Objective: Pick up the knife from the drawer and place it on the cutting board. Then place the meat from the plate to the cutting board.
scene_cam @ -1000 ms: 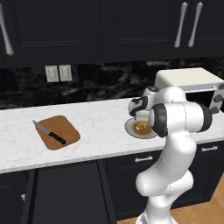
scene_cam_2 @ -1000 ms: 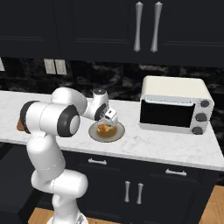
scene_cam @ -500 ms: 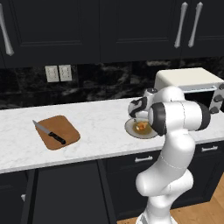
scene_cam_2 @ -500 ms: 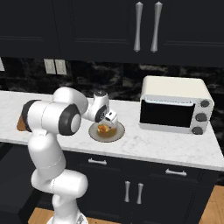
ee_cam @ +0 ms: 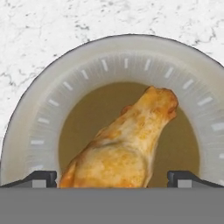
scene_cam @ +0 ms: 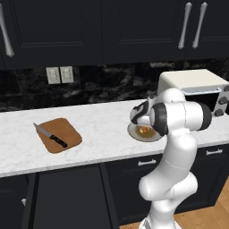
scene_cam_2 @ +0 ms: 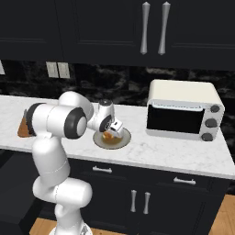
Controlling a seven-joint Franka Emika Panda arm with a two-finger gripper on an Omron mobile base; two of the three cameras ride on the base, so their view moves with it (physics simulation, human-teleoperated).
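I have the gripper (ee_cam: 112,177) low over the plate (ee_cam: 52,113), its two tips spread apart with the meat (ee_cam: 124,146) sitting between them, directly ahead in the hand view. The tips stand on either side of the chunk's wider end; I cannot tell whether they touch it. The meat rests in the plate's darker centre, its narrow end pointing away from the hand. From the left base view, the board (scene_cam: 60,135) lies well off to the gripper's left on the counter (scene_cam: 103,129), with the knife (scene_cam: 50,135) lying across it. A toaster oven (scene_cam_2: 183,110) stands to the gripper's right.
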